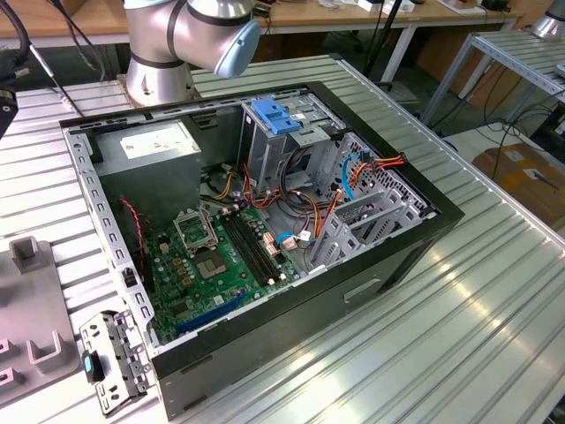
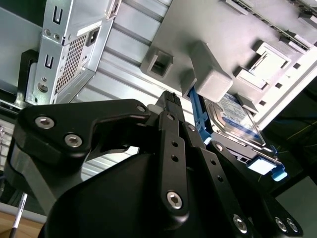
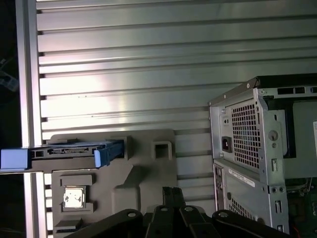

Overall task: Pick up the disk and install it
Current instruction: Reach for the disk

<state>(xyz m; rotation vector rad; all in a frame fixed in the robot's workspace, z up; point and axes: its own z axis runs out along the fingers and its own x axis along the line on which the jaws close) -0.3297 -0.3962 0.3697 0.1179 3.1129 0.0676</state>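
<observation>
**Disk parked in the fixture, gripper empty nearby**

In the exterior view, left to right, we log a grey fixture [image 1: 26, 300] at nine o'clock. An open computer case [image 1: 265, 353] sits mid-frame on the ribbed metal table [image 1: 494, 353]. The arm [image 1: 177, 35] rises at twelve o'clock behind the case, and its upper link runs out of the picture.

Inside the case, the power supply [image 1: 146, 146] sits at eleven o'clock of the motherboard [image 1: 221, 265]. A blue bracket [image 1: 278, 115] sits at one o'clock.

The wrist views add the disk. The first wrist view catches it [image 3: 74, 151] edge-on, standing in a slot of the fixture [image 3: 148, 171]. The second wrist view shows its face [image 2: 233, 116]: silver metal, a white, blue and black label, and blue rails along the sides.

The gripper [image 3: 171, 191] hangs over the fixture with its fingers drawn together and nothing between them. It is near the disk but apart from it.
</observation>
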